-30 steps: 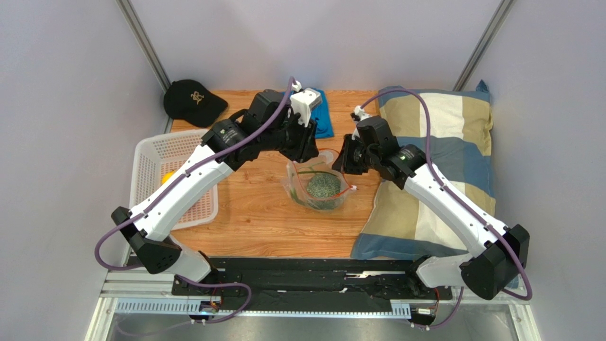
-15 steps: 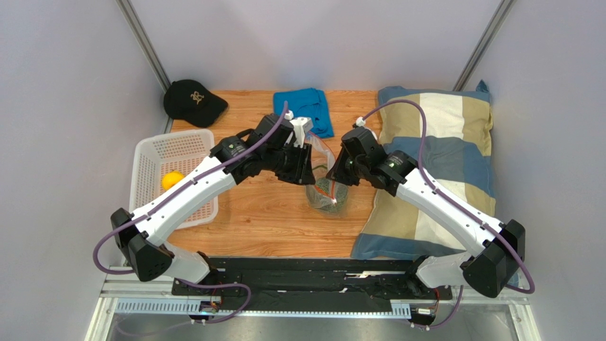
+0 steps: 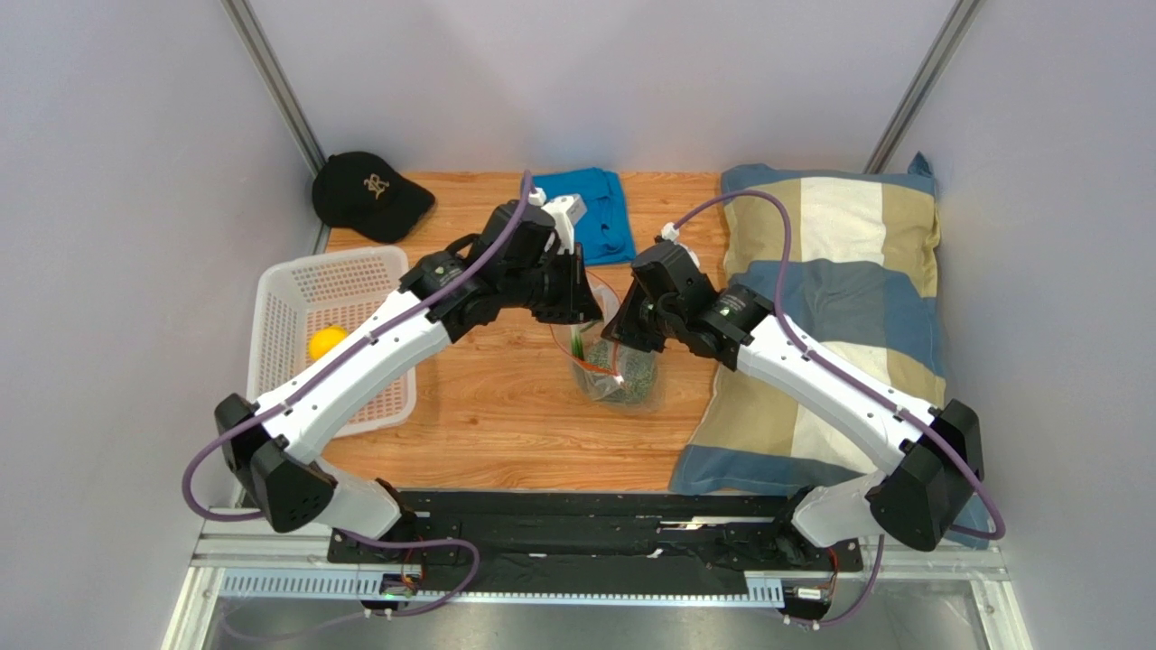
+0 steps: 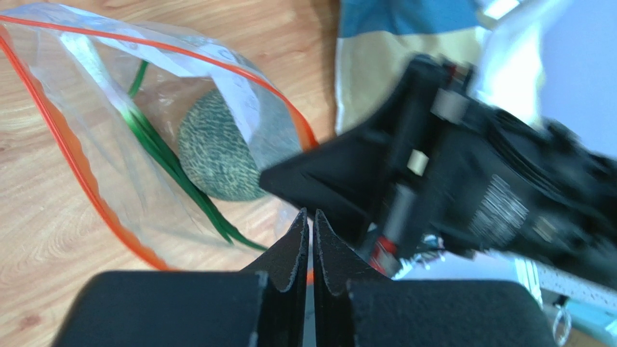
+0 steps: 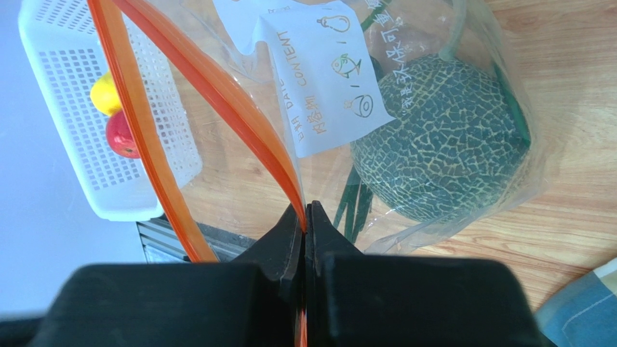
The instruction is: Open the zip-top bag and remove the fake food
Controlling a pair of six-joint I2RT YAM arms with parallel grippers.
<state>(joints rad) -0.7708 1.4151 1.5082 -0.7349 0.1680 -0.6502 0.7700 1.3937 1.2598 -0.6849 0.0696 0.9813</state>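
Observation:
The zip-top bag (image 3: 618, 379) rests below my two grippers on the table's middle, its mouth pulled open. My left gripper (image 3: 581, 322) is closing near one orange zip edge; in the left wrist view (image 4: 310, 213) orange shows behind its jaws. My right gripper (image 3: 613, 333) is shut on the other orange strip (image 5: 217, 94), as the right wrist view (image 5: 305, 206) shows. The grey-green netted melon (image 5: 449, 144) with green stems lies inside the bag, also in the left wrist view (image 4: 217, 155). The yellow fruit (image 5: 106, 94) and red fruit (image 5: 122, 136) lie in the white basket (image 5: 65, 79).
The white basket (image 3: 292, 291) stands at the table's left, the yellow fruit (image 3: 323, 343) showing in it. A black cap (image 3: 364, 192) lies at the back left, a blue cloth (image 3: 590, 224) at the back middle. A striped pillow (image 3: 841, 298) fills the right side.
Both grippers have closed in on each other over the bag. The bag still stands on the table below them.

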